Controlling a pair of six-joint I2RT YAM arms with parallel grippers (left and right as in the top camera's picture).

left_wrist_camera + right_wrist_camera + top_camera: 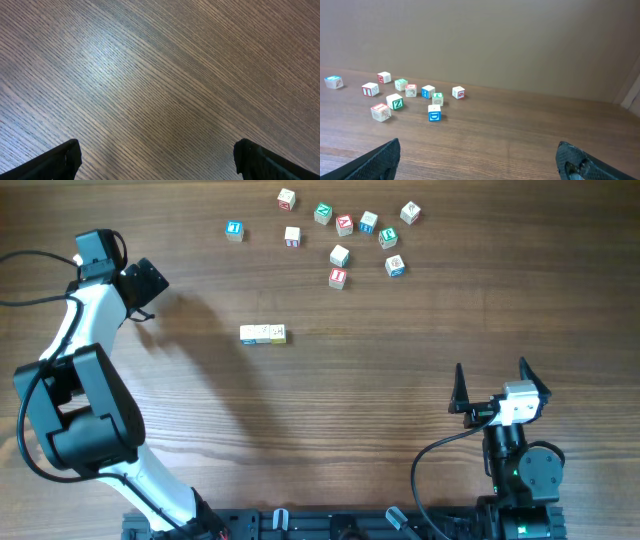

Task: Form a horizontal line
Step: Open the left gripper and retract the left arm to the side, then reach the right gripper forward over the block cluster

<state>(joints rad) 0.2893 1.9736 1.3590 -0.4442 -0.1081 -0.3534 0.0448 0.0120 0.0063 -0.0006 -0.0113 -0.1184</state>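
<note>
The horizontal line (262,333) is barely begun: it looks like three pale wooden cubes touching side by side, lying left to right near the middle of the wood-grain table (380,380), though the overhead view is too small to count them for certain; the rest, about eleven loose alphabet cubes (339,255), lie scattered toward the far edge, well apart from the row, most of them in a cluster beyond it and to its right, with one blue-faced cube (234,230) on its own further left; so I judge that most of the work remains, each loose cube needing to be fetched and butted against an end of the row. The left gripper (157,145) has its jaws spread wide with nothing between them; its wrist camera shows only bare table beneath the two dark fingers; in the overhead view the left arm (90,400) reaches up along the left side, its claw to the left of the row and clear of it, nearer the lone blue cube than the cluster. The right gripper (491,370) is likewise spread wide and empty, its arm folded close to its base at the near right, fingers pointing toward the far edge; its wrist camera looks across the table at the scattered cubes, a blue D cube (434,115) nearest; the row does not show there.
</note>
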